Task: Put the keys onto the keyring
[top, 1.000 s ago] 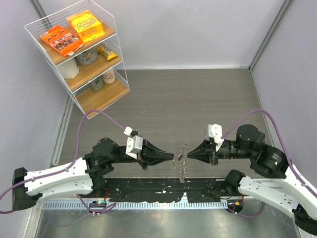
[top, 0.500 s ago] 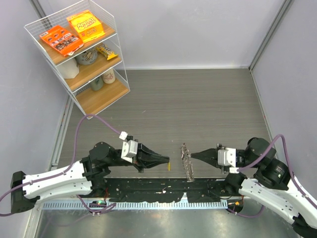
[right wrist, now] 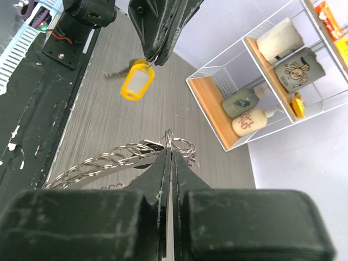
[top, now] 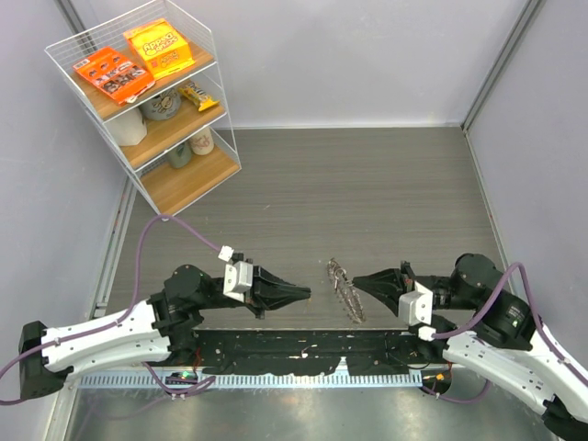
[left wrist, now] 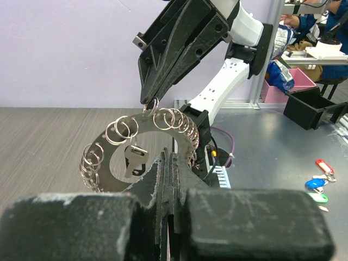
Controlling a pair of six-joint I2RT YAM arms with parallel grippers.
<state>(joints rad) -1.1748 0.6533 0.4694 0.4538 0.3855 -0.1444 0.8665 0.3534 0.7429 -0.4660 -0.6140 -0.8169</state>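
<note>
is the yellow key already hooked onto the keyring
No, in the right wrist view the yellow key hangs from the left jaws, clear of the keyring clamped in the right jaws.

place: probably a robotics lab | aluminium frame post [top: 497,60] | grey partition wall [top: 367,55] | wire shelf [top: 188,179] of props

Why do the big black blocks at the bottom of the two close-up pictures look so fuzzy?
Left wrist view: the left gripper sits right at the lens, so it blurs, while the keyring beyond is sharp. Right wrist view: the right gripper blurs likewise, while the yellow key and shelf are crisp. Top view: evenly lit, sharp throughout.
</note>
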